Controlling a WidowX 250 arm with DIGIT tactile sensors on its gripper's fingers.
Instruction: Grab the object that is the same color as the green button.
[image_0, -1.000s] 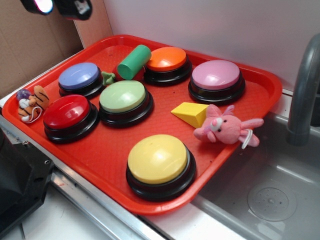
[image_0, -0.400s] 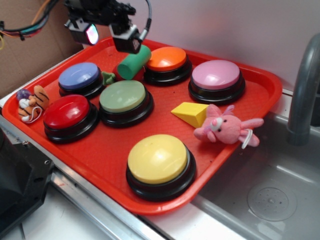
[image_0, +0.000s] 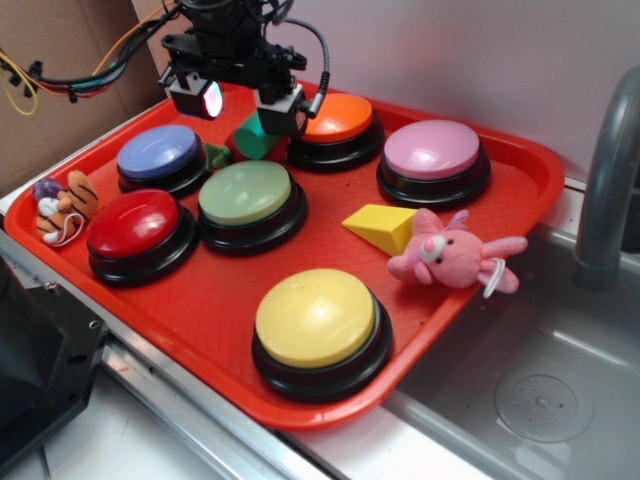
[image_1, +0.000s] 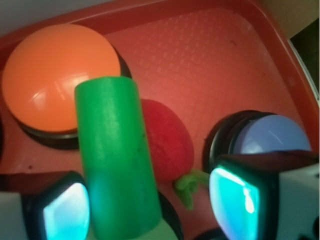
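Exterior view: the black end effector (image_0: 240, 100) is seen at the upper left, its fingers apart, one on either side of the smooth mid-green cylinder block (image_0: 252, 137) (image_1: 117, 160). The block is propped on a red lump (image_1: 167, 140) between the orange domed button (image_0: 334, 117) and the pale-green domed button (image_0: 245, 192) on the red plastic tray (image_0: 520, 190).

A toy kitchen test bench: a steel sink (image_0: 540, 390) with a grey faucet (image_0: 610, 180), and left of it a red tray (image_0: 200, 300) beside cardboard (image_0: 60, 100).
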